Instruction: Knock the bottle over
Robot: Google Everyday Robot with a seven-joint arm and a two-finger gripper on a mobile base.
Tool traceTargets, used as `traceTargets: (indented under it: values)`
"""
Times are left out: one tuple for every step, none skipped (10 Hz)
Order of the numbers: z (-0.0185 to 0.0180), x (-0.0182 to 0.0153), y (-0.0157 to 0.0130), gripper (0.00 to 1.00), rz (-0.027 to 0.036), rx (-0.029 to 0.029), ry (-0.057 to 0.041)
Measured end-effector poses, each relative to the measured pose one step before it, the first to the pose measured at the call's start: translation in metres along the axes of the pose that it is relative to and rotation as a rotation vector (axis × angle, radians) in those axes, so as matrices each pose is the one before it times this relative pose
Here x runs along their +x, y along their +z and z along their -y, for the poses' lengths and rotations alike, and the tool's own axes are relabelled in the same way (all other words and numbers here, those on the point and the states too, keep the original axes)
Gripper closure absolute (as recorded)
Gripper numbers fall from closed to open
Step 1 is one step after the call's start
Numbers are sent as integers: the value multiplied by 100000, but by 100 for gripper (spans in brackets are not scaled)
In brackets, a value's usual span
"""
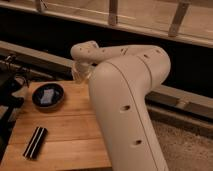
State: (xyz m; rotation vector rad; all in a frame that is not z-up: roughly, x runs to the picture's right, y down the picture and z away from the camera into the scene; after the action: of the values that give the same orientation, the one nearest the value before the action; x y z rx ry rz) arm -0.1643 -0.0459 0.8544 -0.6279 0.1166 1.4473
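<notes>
We find the jaws at the far edge of the counter [75, 127], behind the arm [125, 105]; we cannot tell their opening. A dark striped object [35, 142], perhaps the bottle, lies well apart.

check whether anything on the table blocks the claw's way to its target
Cannot tell: no bottle shows. The claw sits at the far edge of the wooden table, and the arm covers its right side.

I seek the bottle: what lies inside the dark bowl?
Only a pale bluish flat item lies in the bowl; beneath it is covered. The gripper, at the table's far edge, is partly hidden by the arm.
</notes>
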Motion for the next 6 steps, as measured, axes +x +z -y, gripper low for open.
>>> traceTargets:
  values:
    - [-271,-158,102,100,-69,334,-2949]
    - [-777,-140,117,100,-196,-128,-2129]
    - [-488,366,91,100,-719,150,-35]
    - [-32,449,-194,100,-336,787,-13]
    - [-159,707,-102,100,-592,567,-41]
    - [-175,206,40,100,31,429,-1081]
